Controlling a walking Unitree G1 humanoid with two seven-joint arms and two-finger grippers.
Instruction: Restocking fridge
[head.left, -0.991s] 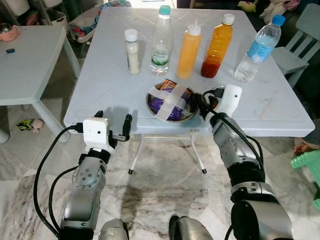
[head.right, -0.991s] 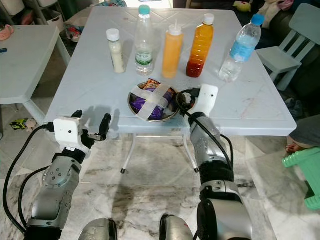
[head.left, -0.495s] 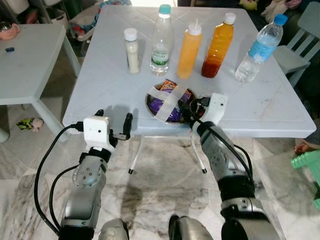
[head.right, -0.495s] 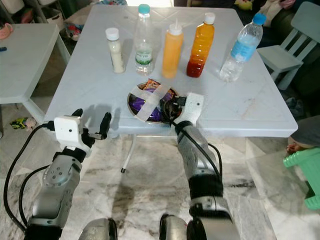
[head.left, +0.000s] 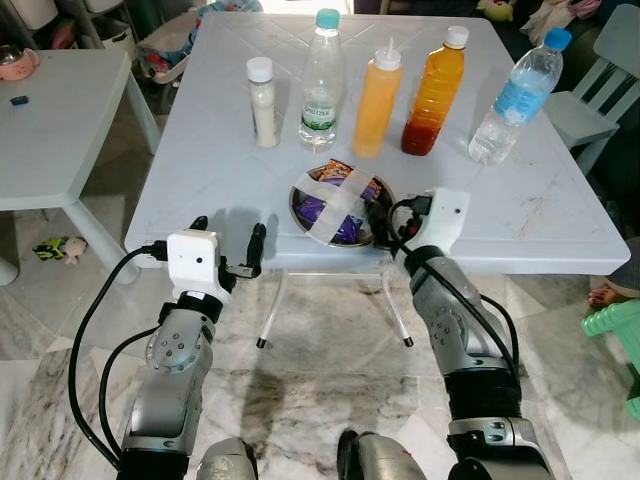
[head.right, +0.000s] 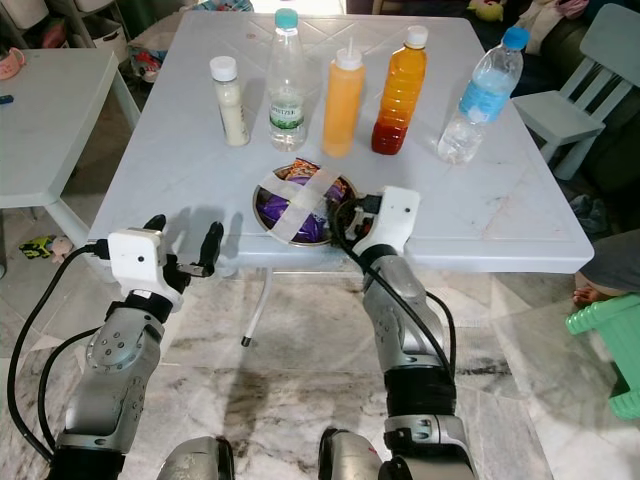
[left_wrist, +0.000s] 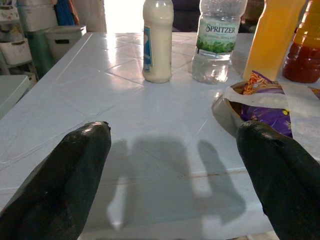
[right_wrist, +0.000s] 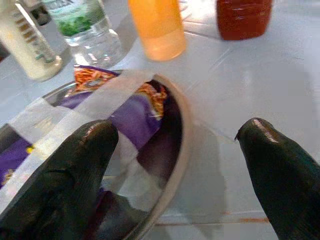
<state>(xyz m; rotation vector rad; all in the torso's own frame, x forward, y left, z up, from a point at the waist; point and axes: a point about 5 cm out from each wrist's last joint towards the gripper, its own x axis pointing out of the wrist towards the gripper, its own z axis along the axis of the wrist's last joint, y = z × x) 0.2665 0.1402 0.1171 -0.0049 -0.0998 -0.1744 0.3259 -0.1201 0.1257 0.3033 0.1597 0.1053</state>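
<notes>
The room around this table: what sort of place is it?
Probably a lived-in home, maybe a dining corner. A white plastic table holds sauce and water bottles and a taped metal bowl of snacks; a marble-pattern floor and storage bins surround it.

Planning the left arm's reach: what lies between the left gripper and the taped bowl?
Bare tabletop between left gripper and taped bowl, per the left wrist view.

A pale blue square plastic table (head.left: 220, 170) stands on a grey-veined marble tile floor (head.left: 310, 390). A second white table (head.left: 50, 140) stands to the left. A light blue plastic chair (head.left: 590, 100) stands at right, and a green plastic stool (head.left: 615, 325) near it.
</notes>
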